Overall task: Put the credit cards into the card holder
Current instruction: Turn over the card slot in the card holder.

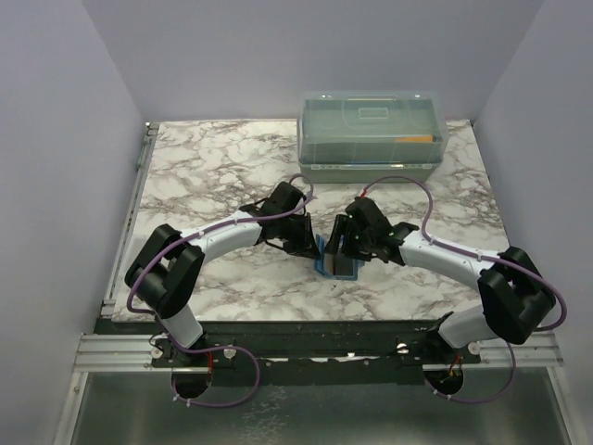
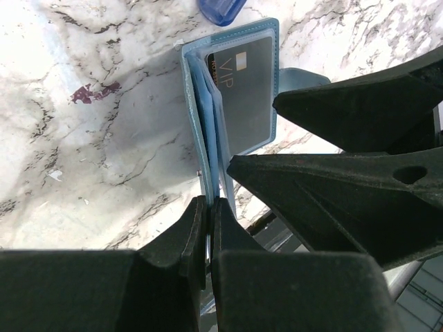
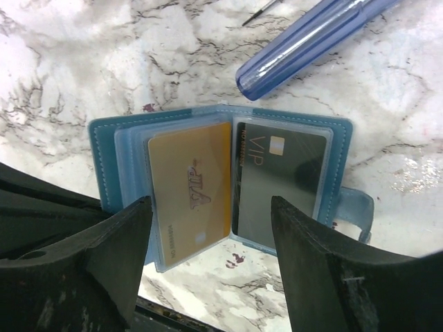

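Currently the card holder point(image 3: 104, 152) is being held open like a small book in the middle of the worktop point(image 3: 69, 55), just in front of both arms. It is being pinned by the left gripper point(image 2: 208, 207), whose jaws are being pressed together on the thin teal edge of one cover, probably so that the springy leaves are being stopped from folding shut. The right gripper point(image 3: 211, 207) is being poised over the open pages with its jaws standing apart and nothing between them, which suggests a card is being let go or checked, not carried.

Two credit cards are being shown lodged in the clear sleeves. In the right wrist view, a matt gold card point(image 3: 190, 190) is on the left page and a dark grey card point(image 3: 277, 180) lettered VIP is on the right. The holder is being shown as soft, stitched teal material with glossy, slightly cloudy plastic pockets and a rounded flap point(image 3: 356, 207). A translucent blue pen point(image 3: 311, 41) is being shown lying beyond it on the veined marble surface.
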Robot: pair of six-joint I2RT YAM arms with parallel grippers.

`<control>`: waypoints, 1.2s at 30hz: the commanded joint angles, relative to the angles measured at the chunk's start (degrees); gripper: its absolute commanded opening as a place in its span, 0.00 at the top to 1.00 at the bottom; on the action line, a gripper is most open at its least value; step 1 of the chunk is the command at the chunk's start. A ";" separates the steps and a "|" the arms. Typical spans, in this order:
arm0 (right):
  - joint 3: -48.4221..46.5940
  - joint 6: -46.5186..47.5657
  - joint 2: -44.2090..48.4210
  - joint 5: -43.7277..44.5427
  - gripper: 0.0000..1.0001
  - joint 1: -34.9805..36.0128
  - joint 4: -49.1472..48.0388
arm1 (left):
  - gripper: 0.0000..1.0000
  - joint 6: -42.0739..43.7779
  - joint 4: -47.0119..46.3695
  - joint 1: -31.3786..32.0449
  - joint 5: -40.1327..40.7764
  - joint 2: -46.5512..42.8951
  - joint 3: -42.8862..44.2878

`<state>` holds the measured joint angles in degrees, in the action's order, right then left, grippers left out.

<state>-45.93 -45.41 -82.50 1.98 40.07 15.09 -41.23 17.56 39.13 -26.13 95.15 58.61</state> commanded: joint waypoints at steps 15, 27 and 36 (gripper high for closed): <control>0.81 0.01 8.50 8.42 0.33 0.39 14.17 | 1.00 1.71 2.77 0.53 1.90 -1.56 2.21; -4.52 4.16 2.57 0.53 0.28 0.41 5.71 | 1.00 1.90 3.09 0.59 0.91 -2.09 2.47; -7.30 5.22 -2.35 -0.71 0.27 0.44 3.39 | 1.00 2.04 3.09 0.58 0.47 -2.74 2.51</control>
<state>-51.37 -41.63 -82.96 3.05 40.29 20.67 -39.90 19.86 39.16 -24.91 94.50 59.55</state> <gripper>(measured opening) 0.726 0.066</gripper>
